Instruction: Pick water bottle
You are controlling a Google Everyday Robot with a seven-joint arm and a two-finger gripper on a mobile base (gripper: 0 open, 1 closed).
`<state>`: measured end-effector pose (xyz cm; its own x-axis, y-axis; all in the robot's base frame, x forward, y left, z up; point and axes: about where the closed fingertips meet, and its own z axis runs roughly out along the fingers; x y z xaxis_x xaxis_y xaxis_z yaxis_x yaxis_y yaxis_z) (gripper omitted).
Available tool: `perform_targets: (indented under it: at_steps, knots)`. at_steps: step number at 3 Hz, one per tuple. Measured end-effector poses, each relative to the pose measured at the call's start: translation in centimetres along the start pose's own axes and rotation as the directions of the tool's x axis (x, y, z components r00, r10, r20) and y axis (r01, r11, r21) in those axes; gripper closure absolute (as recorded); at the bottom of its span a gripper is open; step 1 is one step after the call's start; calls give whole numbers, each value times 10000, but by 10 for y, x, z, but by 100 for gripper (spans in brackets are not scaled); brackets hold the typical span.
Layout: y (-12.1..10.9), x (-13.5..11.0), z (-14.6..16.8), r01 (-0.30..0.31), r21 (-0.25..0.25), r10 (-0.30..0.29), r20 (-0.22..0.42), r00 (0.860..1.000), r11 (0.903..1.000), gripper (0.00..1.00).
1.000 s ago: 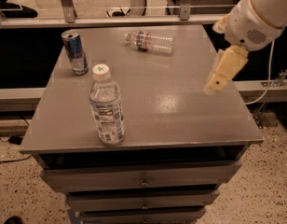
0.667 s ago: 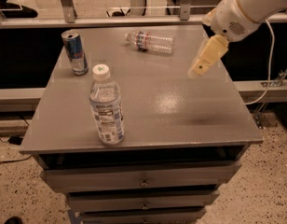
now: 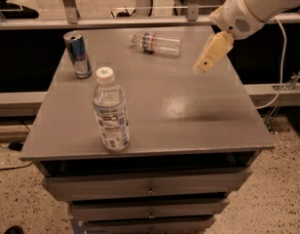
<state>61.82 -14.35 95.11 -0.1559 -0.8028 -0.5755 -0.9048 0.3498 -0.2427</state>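
Front-left of the desk (image 3: 198, 116), close to the front edge: a fat clear bottle with a white cap (image 3: 111, 112), upright. It is not my target, so I keep clear of it. Near the rear-left corner: a blue-silver drink can (image 3: 78, 53), upright, also a distractor. The water bottle (image 3: 157, 43) lies on its side along the rear edge, about mid-width, narrow end to the left, red-and-blue band showing. Lying flat, it probably needs a grasp from above across its body. My gripper (image 3: 202, 65) hangs over the rear-right area, right of the water bottle and apart from it, angled down-left toward it. Apart or together: cannot tell. Judgement: approach step, grasp not yet made.
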Motion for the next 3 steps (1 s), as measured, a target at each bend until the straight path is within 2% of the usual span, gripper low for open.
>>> perform_targets:
  at_steps: [2,3]
  knots:
    - [-21,-14,28,-465,180,444,1045,9935,9988,0]
    - [-57,-22,58,-1128,363,1039,1909,9761,9930,0]
